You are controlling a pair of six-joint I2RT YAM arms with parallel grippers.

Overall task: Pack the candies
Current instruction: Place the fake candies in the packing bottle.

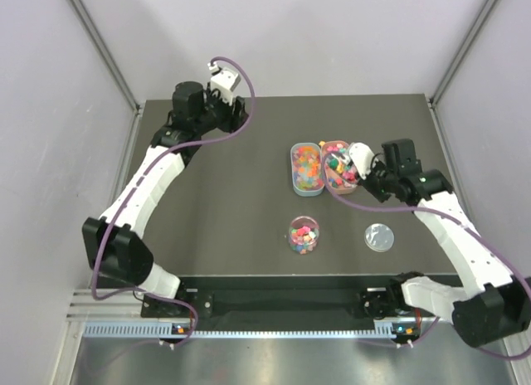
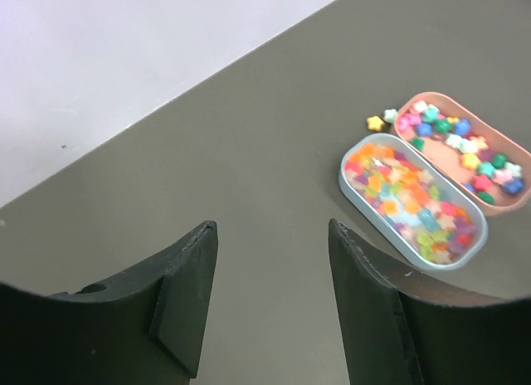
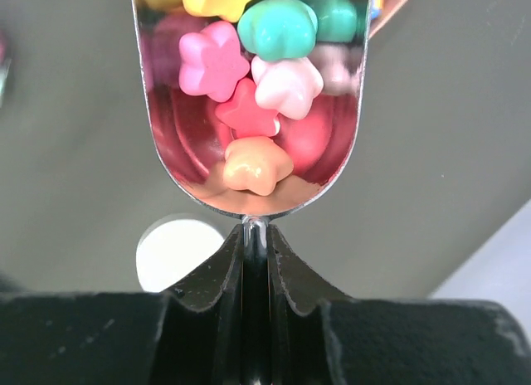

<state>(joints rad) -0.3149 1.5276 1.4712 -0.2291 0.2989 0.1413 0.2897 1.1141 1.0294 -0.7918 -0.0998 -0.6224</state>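
Candies (image 3: 257,70), star-shaped, lay heaped in the metal scoop (image 3: 192,153), its handle pinched by the nearly closed right gripper (image 3: 255,236), a detail given only by the right wrist view. The top view listed the part-filled cup (image 1: 304,235) and lid (image 1: 379,236) by the table's (image 1: 232,202) near edge, and only the left wrist view showed two stray stars (image 2: 375,122) beside the pink tray (image 2: 485,126). The right arm reached in from the right edge with the scoop over the pink tray, which touched the blue tray (image 2: 343,179); the left arm stretched to the far left corner, left gripper (image 2: 272,236) wide and holding nothing, well apart from both trays.
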